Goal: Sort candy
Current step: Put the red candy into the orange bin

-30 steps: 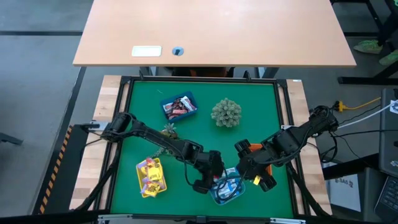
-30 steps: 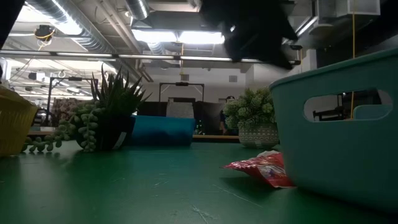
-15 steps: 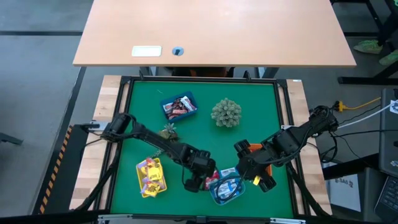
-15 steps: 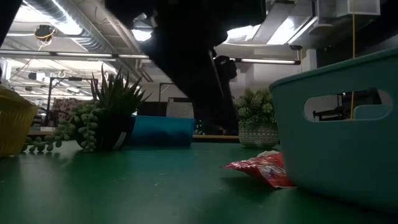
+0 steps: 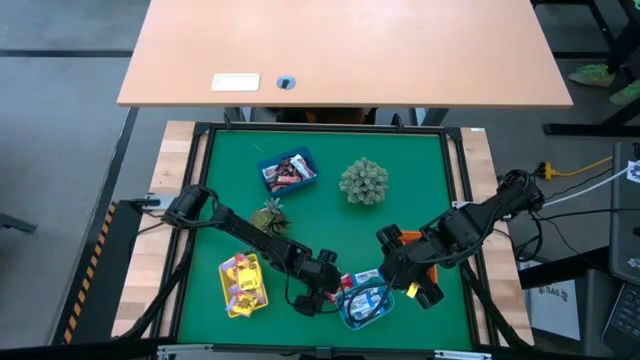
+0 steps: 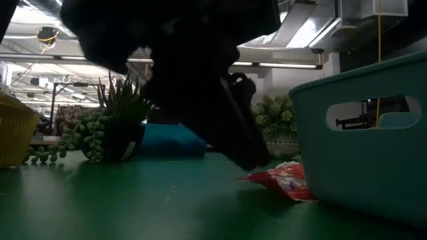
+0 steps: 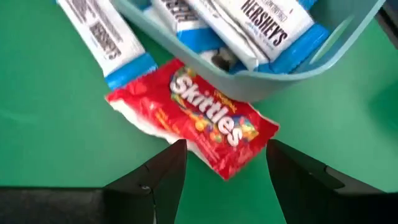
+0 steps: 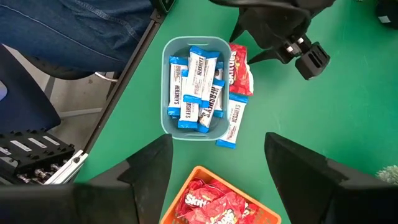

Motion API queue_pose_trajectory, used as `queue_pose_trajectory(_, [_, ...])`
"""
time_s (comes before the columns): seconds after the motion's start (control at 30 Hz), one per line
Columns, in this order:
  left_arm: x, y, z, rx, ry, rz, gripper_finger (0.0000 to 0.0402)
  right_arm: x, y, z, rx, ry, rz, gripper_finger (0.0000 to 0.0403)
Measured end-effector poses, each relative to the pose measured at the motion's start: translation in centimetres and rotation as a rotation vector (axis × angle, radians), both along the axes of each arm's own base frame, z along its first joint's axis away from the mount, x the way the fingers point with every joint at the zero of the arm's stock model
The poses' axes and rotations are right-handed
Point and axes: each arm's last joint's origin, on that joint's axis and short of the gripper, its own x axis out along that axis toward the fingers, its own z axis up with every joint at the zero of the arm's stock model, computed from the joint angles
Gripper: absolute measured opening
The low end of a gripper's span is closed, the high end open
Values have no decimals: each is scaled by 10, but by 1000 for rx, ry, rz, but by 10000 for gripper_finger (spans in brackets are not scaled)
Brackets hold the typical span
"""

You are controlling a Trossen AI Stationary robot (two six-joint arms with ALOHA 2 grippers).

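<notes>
You had the left claw (image 7: 225,163) down low over the green felt-like bench (image 5: 400,210), fingers spread wide and empty, straddling a red Skittles pack (image 7: 199,118). That pack was a flat, shiny, crinkled pouch with white "Skittles" lettering, lying on the mat just outside the rounded wall of the teal plastic tray (image 8: 166,93) and touching it. A blue-and-white bar (image 7: 99,40) lay beside it on the mat, "HERSHEY'S" readable on its wrapper. Inside the teal tray sat a heap of the same blue-and-white Hershey's bars (image 8: 198,87), flat and glossy.

Your right claw (image 8: 217,168) hung above the near right part of the bench, fingers wide, nothing held. Below it was the orange tray (image 8: 211,202) with more red Skittles packs (image 8: 208,205).

In the high view, the yellow tray (image 5: 244,284) held yellow-wrapped candy, and the blue tray (image 5: 288,171) held dark and red pieces; their writing was too small to read. Two spiky green plants (image 5: 363,181) stood mid-bench.
</notes>
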Motion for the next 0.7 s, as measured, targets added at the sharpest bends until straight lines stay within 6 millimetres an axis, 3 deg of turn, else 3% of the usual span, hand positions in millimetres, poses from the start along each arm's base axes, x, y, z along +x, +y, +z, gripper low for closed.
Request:
queue_pose_trajectory(0.5, [0,4,-26,-30,-105,-30,206,0,0,0,1,-2,0,253])
queue_pose_trajectory(0.7, [2,9,-27,-70,-97,-49,202,1,1,1,9,-15,0,253])
